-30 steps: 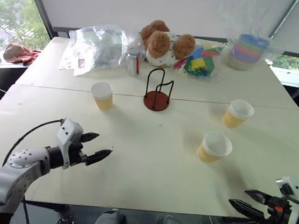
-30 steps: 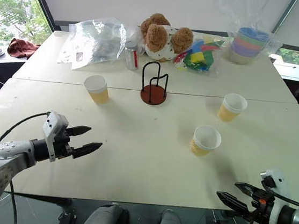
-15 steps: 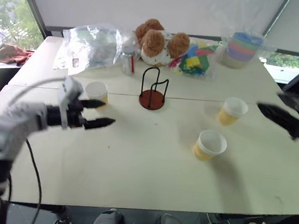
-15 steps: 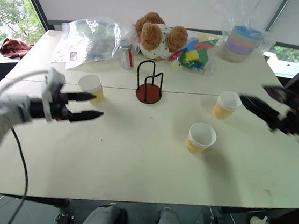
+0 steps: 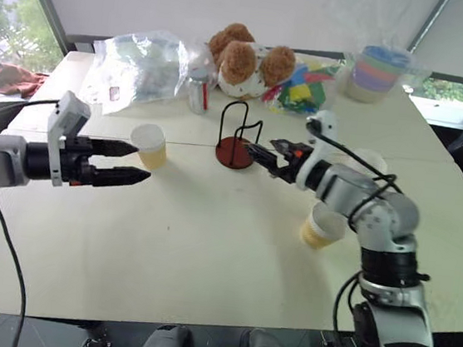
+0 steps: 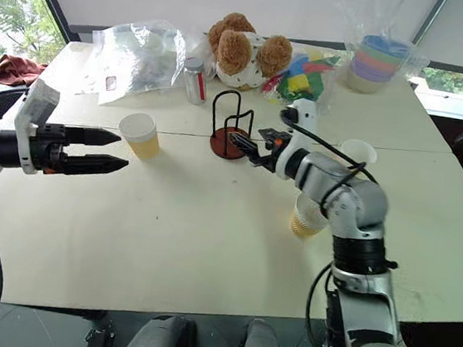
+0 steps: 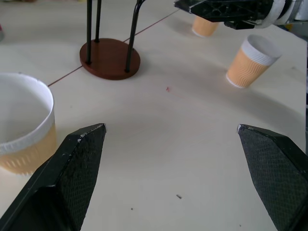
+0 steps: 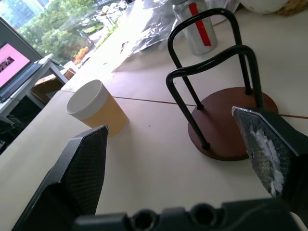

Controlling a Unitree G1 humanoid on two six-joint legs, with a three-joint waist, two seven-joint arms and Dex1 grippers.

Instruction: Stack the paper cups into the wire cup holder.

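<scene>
Three paper cups stand upright on the pale table: one at the left [image 5: 149, 145], one [image 6: 306, 220] partly hidden behind my right forearm, and one [image 6: 358, 151] farther right. The wire cup holder [image 5: 237, 136] stands empty at the table's middle. My left gripper [image 5: 142, 162] hovers open just beside the left cup [image 7: 21, 130], not touching it. My right gripper [image 5: 260, 146] is open and points at the holder [image 8: 226, 120] from its right side, a little above the table, with nothing between its fingers.
Along the far edge lie a clear plastic bag [image 5: 139, 67], a silver can [image 5: 197, 94], brown plush toys [image 5: 249, 58], coloured toys [image 5: 304, 90] and a stack of pastel bowls [image 5: 377, 73]. A red cloth [image 5: 12, 79] lies off the table's left.
My right arm has swung in from the right edge to the holder at the table's middle. My left gripper has risen and now sits beside the left cup. Both stayed open.
</scene>
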